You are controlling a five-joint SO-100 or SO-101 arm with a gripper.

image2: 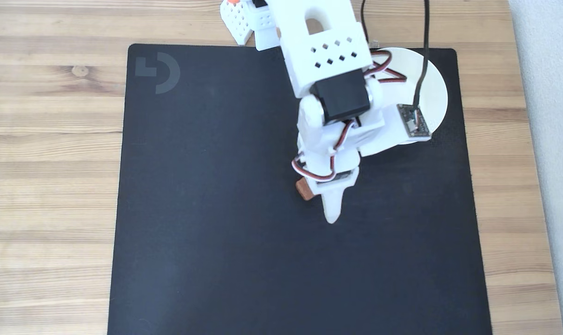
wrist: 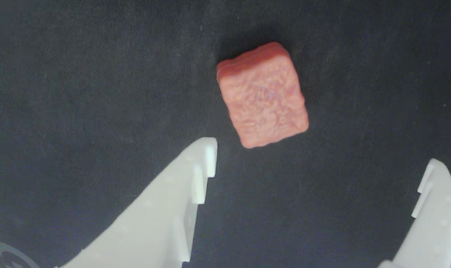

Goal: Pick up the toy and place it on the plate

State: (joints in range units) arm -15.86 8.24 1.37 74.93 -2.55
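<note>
The toy [wrist: 262, 96], a small reddish-brown block with a rough top, lies on the black mat. In the wrist view my gripper [wrist: 322, 153] is open, its two white fingers spread wide at the bottom of the picture. The toy sits just beyond the fingertips, closer to the left one, and touches neither. In the fixed view the arm hangs over the toy [image2: 302, 188], and only its left corner pokes out beside one white finger [image2: 331, 211]. The plate [image2: 434, 90], round and white, sits at the mat's far right corner, partly hidden behind the arm.
The black mat [image2: 207, 209] carries a grey logo [image2: 158, 72] in its far left corner and lies on a wooden table [image2: 49, 163]. A black cable [image2: 424, 46] runs down to the wrist camera board. A pale surface borders the table's right edge.
</note>
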